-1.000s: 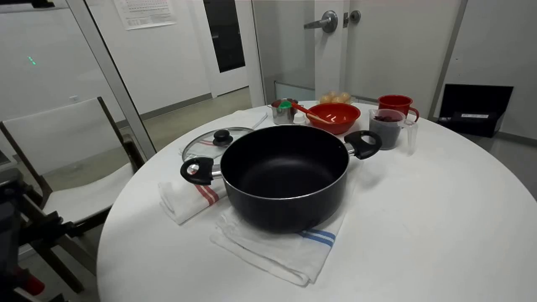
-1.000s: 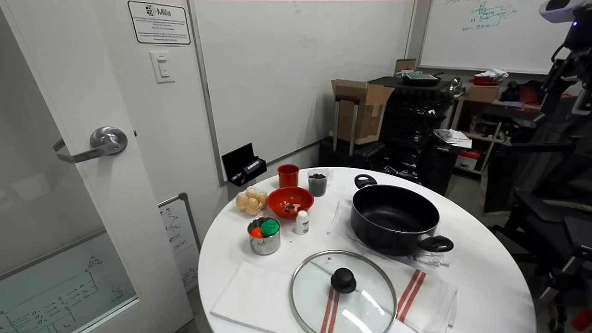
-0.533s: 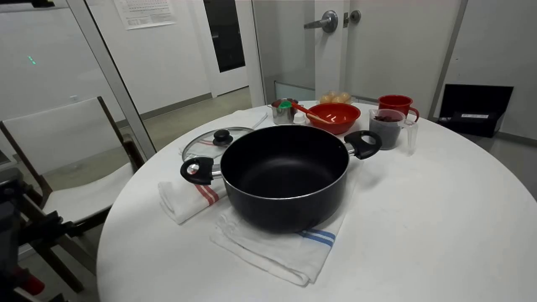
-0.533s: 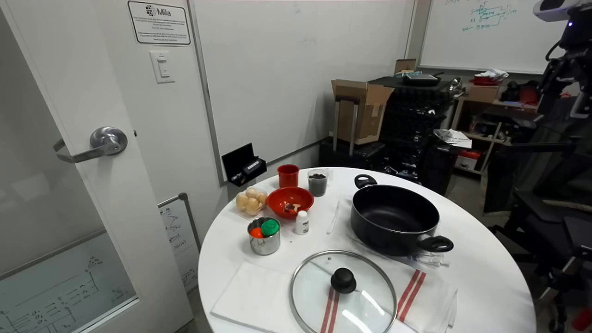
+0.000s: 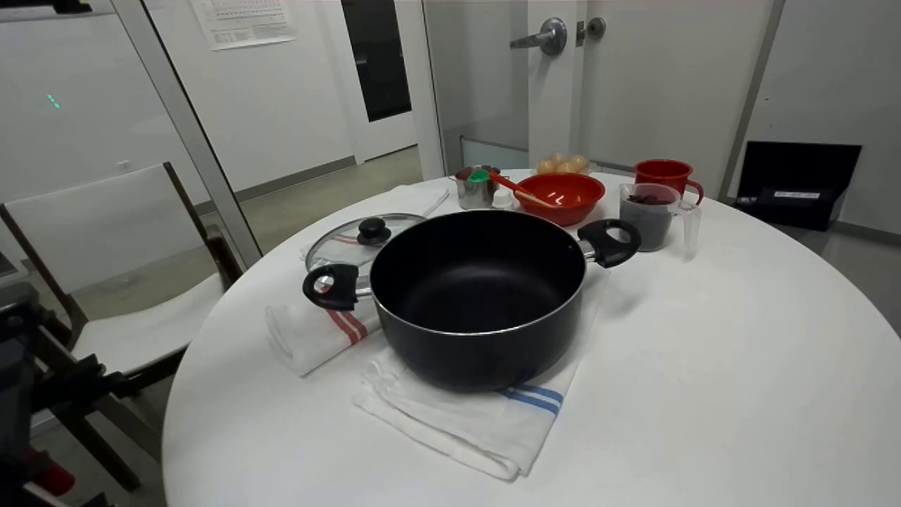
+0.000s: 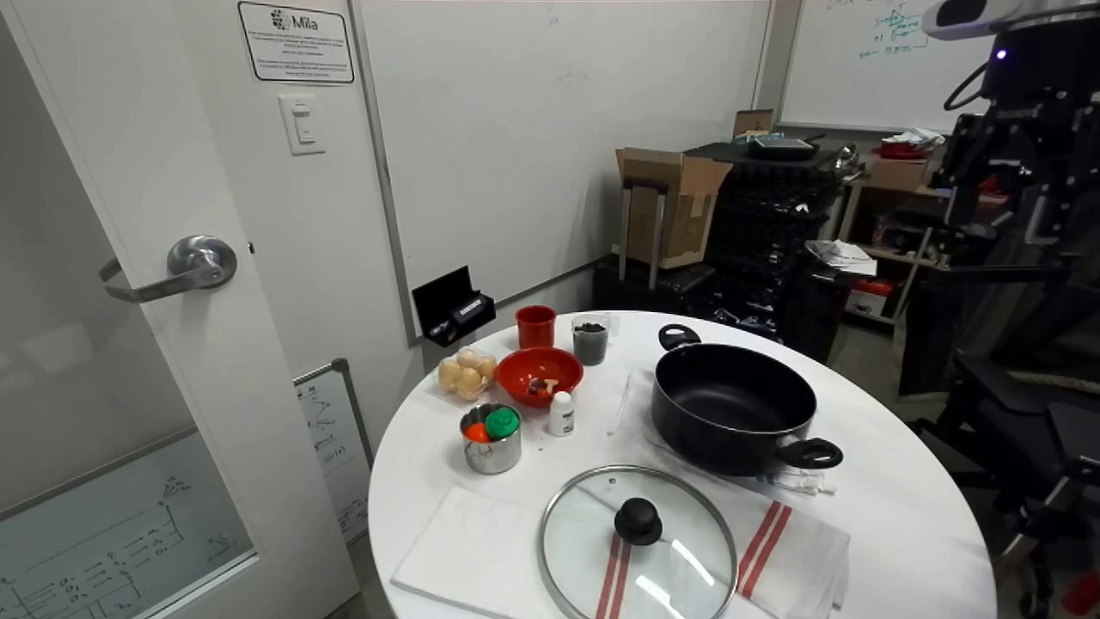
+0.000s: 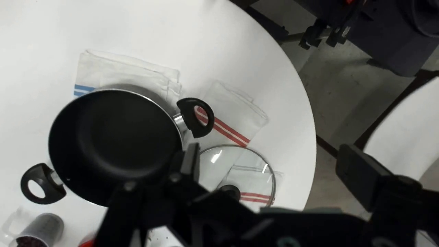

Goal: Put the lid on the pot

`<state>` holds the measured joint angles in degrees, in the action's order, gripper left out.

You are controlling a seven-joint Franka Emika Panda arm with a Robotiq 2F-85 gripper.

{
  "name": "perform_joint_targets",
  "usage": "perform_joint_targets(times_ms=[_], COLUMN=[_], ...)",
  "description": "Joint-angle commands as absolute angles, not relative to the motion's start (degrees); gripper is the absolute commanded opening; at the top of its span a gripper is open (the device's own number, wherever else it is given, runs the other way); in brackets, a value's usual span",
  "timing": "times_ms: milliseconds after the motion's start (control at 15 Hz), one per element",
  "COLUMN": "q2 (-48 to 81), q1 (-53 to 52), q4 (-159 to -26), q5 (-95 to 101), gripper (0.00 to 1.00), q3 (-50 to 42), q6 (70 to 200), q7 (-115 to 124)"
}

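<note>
While well below the empty, wide-gaping pincer (image 6: 999,227), lid (image 6: 638,535) beside the pot (image 6: 732,417).

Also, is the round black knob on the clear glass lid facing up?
Yes, in an exterior view the knob stands on top of the lid.

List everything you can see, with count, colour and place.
pot: one, black, on blue-striped towel
lid: one, clear, on red-striped towel
towels: two or more, white, under both
bowl: one, red, near mug
mug: one, red, beside jug
jug: one, clear, beside mug
steel cup: one, silver, green and orange inside, near bowl
bottle: one, white, near bowl
round items: several, yellow, near bowl
table: one, white, below these
case: one, black, by wall
notices: two, white, on walls
whiteboards: several, white, on walls
boxes: several, brown, beyond table
door: at least one, white, by table
chair: at least one, white, by table
clutter: uncounted, mixed, beyond table
gripper: one, black, open, above table height
</note>
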<state>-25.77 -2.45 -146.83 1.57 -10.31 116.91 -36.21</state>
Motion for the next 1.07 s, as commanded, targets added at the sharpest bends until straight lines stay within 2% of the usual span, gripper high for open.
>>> perform_joint_targets(times_ms=[0, 467, 1000], q2=[-17.7, -2.1, 16.0], q1=[-4.7, -6.7, -7.0], q4=[-140.9, -129.4, -116.2], q5=[2.1, 6.2, 14.0], gripper=[1.00, 1.00, 1.00], q3=[-6.7, 1.2, 6.1], q6=[117.2, 117.7, 120.5], q7=[-36.1, -34.2, -32.7])
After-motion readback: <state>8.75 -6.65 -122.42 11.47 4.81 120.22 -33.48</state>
